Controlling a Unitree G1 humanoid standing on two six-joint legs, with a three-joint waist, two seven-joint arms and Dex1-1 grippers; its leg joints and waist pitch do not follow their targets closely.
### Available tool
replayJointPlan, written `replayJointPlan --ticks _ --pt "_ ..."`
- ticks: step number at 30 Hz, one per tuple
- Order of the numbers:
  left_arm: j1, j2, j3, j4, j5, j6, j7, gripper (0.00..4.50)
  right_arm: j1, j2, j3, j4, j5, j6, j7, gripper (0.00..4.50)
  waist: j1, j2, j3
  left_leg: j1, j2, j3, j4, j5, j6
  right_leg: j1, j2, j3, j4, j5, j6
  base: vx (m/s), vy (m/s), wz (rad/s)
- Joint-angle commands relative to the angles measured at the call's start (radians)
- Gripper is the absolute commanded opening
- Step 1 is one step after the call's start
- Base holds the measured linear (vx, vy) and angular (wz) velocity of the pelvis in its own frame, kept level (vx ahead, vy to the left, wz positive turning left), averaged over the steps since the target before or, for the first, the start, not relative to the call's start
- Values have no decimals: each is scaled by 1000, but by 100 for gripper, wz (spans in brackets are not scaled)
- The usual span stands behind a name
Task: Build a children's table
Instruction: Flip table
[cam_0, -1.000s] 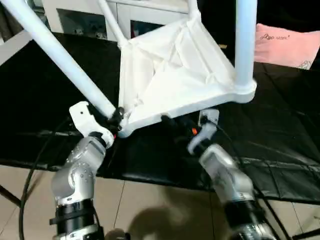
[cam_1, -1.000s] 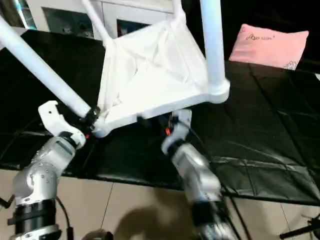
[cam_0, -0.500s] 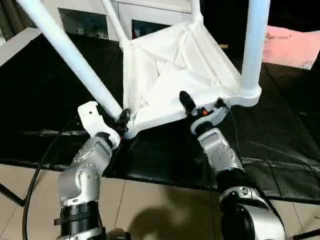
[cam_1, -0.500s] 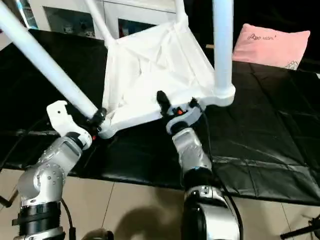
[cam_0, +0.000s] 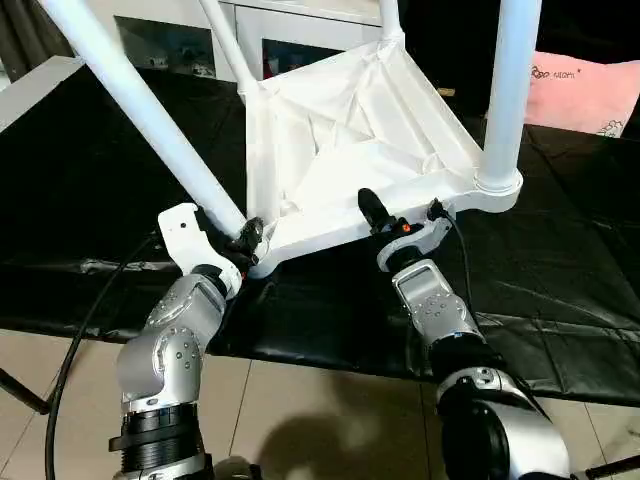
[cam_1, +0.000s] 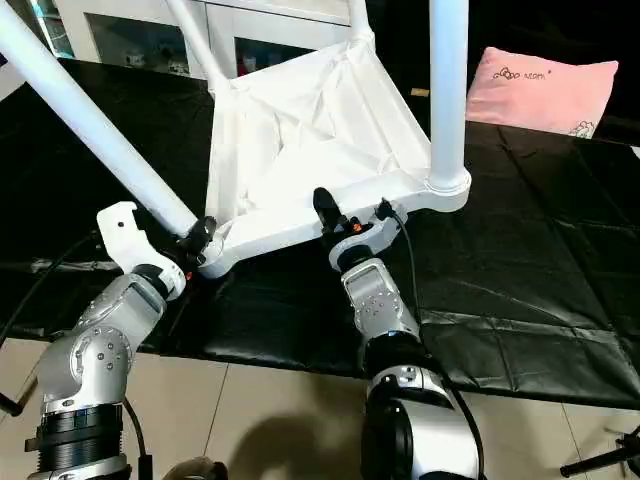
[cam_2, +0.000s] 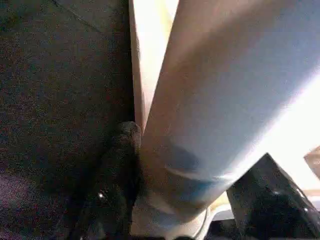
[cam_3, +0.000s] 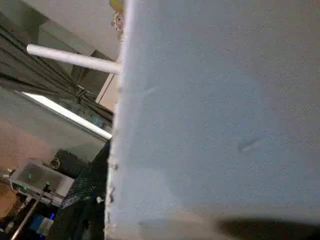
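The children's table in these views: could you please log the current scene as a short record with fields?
tabletop: white tabletop, upside down and tilted, ribbed underside up
legs: all four in corner sockets, pointing up
left end effector: left end effector closed around near-left leg at its base
right end effector: right end effector clamped on the tabletop's near edge
surface: black sheet on the work table
background: pink pillow, white cabinet

Two silver, rounded forearms (cam_0: 168, 345) with black joint rings are seen, each tipped by black fingers (cam_0: 372, 211), white brackets, an orange mark and black cables.
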Motion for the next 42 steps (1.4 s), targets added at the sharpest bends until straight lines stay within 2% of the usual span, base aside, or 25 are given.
replayJointPlan --ticks 1,10,11,13,14,15,16,17,18,20,22,25,26,27,28,29,30,31,32,33,35,36,38,40,42 --pt "9 -31 -31 7 -40 20 -24 227 -56 23 0 -3 10 -6 28 221 1 7 -70 42 70 -30 -59 -33 50 18 -95 29 -56 249 -204 0 0 0" --pt "0 9 -44 23 -31 39 -54 227 -59 17 -6 -14 9 -16 33 204 2 11 -73 43 71 -30 -57 -17 47 18 -94 27 -52 294 -208 0 0 0" --pt "12 42 -50 4 -45 55 -97 283 -59 13 -9 -28 9 -19 27 204 3 25 -74 43 70 -32 -57 -16 43 17 -94 27 -50 297 -208 0 0 0" --pt "55 123 -51 -43 -75 101 -180 297 -54 1 -12 -72 9 -24 7 203 0 23 -76 46 68 -31 -57 -11 38 16 -90 25 -49 302 -207 0 0 0" --pt "65 140 -52 -51 -79 110 -196 306 -53 -1 -13 -81 10 -24 4 201 -1 26 -77 45 65 -30 -56 1 34 16 -88 25 -46 314 -211 0 0 0" --pt "107 195 -53 -85 -105 148 -255 306 -48 -10 -15 -114 12 -25 -10 201 3 27 -82 46 65 -32 -51 31 32 17 -86 23 -40 355 -212 0 0 0" --pt "116 205 -54 -92 -111 156 -266 323 -47 -12 -15 -120 12 -25 -12 201 1 27 -91 41 61 -32 -41 111 49 18 -76 21 -25 452 -204 0 0 0" --pt "117 207 -54 -93 -112 157 -268 323 -46 -13 -15 -121 12 -25 -13 201 2 29 -94 44 61 -32 -36 142 58 13 -72 19 -21 488 -202 0 0 0" --pt "136 230 -59 -107 -119 167 -293 344 -43 -17 -15 -136 12 -25 -20 201 5 32 -92 41 60 -27 -31 156 66 4 -72 20 -19 536 -198 0 0 0" --pt "162 264 -69 -129 -120 169 -327 347 -36 -24 -14 -162 11 -23 -30 201 6 29 -90 33 59 -26 -31 142 63 4 -73 21 -17 537 -191 0 0 0" --pt "207 324 -88 -179 -122 156 -393 357 -16 -41 -3 -227 -4 -20 -52 200 5 25 -80 35 63 -22 -44 24 37 -2 -75 22 -30 407 -185 0 0 0" --pt "235 377 -118 -247 -105 94 -463 390 18 -71 24 -334 -58 -28 -103 200 9 27 -77 39 65 -25 -50 -5 19 -4 -76 23 -34 324 -167 0 0 0" --pt "235 389 -132 -275 -96 68 -478 390 36 -85 38 -387 -87 -28 -128 200 13 26 -75 45 67 -24 -53 -23 7 -8 -76 23 -39 285 -156 0 0 0" --pt "235 389 -132 -275 -96 68 -478 415 36 -85 38 -387 -87 -28 -128 200 17 28 -74 49 68 -22 -55 -37 -6 -13 -74 24 -40 258 -140 0 0 0" --pt "227 409 -158 -322 -105 62 -499 415 72 -113 66 -485 -142 -9 -178 200 17 28 -72 48 67 -21 -57 -49 -16 -14 -74 24 -42 241 -135 0 0 0" --pt "222 417 -168 -344 -111 67 -511 422 89 -126 78 -532 -169 4 -204 200 22 22 -70 49 66 -20 -61 -63 -33 -14 -73 24 -45 207 -117 0 0 0" --pt "219 429 -181 -374 -126 80 -531 427 110 -140 84 -592 -191 32 -240 200 25 23 -70 55 65 -19 -62 -65 -49 -19 -69 24 -46 188 -93 0 0 0" --pt "215 455 -202 -412 -140 98 -561 435 143 -160 93 -687 -225 75 -302 200 23 21 -66 50 62 -17 -67 -80 -66 -19 -70 25 -49 155 -74 0 0 0" --pt "215 458 -204 -414 -140 99 -563 443 146 -162 95 -694 -228 78 -306 200 23 21 -66 50 62 -17 -67 -80 -66 -19 -70 25 -49 155 -74 0 0 0" --pt "210 470 -212 -421 -138 104 -569 448 160 -171 103 -730 -245 97 -328 200 20 21 -65 46 58 -14 -70 -123 -92 -21 -73 28 -55 95 -48 0 0 0" --pt "198 484 -224 -427 -135 105 -573 450 179 -189 119 -780 -277 132 -362 200 10 20 -61 42 56 -13 -74 -177 -120 -23 -77 33 -66 0 -29 0 0 0" --pt "198 484 -224 -427 -135 105 -573 450 179 -189 119 -780 -277 132 -362 197 10 20 -61 42 56 -13 -74 -177 -120 -23 -77 33 -66 0 -29 0 0 0" --pt "150 490 -240 -425 -118 95 -569 450 202 -238 149 -859 -354 210 -449 196 4 24 -61 48 58 -15 -77 -205 -142 -30 -75 33 -72 -60 -21 0 0 0" --pt "138 488 -240 -424 -117 91 -566 450 205 -248 155 -879 -362 235 -473 194 -3 19 -59 45 54 -14 -77 -241 -147 -32 -76 36 -75 -92 -27 0 0 0" --pt "93 482 -236 -423 -120 92 -545 450 203 -277 166 -937 -408 298 -544 194 -4 20 -58 49 55 -13 -76 -265 -151 -38 -77 39 -82 -152 -26 0 0 0"
